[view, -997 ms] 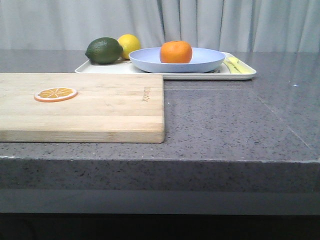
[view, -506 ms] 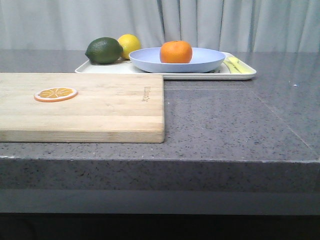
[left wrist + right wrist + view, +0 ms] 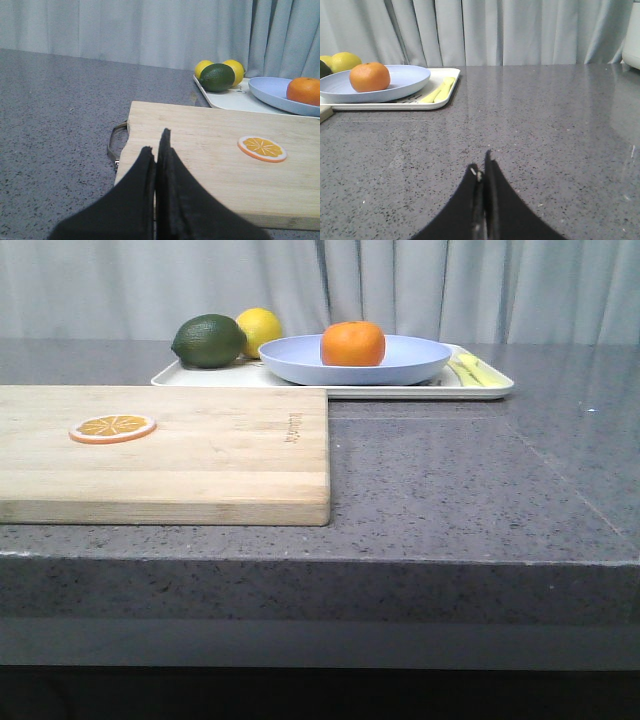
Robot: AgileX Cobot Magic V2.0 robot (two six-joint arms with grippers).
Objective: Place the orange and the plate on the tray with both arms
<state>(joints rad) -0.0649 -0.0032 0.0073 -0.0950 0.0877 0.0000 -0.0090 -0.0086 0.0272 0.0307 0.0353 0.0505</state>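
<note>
So, 1 orange (image 3: 352, 343) on 1 plate (image 3: 400, 365), 1 tray (image 3: 480, 391), 2 lemons (image 3: 233, 69), both pincers, left (image 3: 157, 150) & right (image 3: 481, 172), clenched empty.

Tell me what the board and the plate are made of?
The board looks like pale wood: glued strips with grain lines, plain unglossy finish. The plate looks like smooth matte plastic, maybe melamine, since it is evenly lavender-blue with no shine. Ceramic can't be ruled out.
</note>
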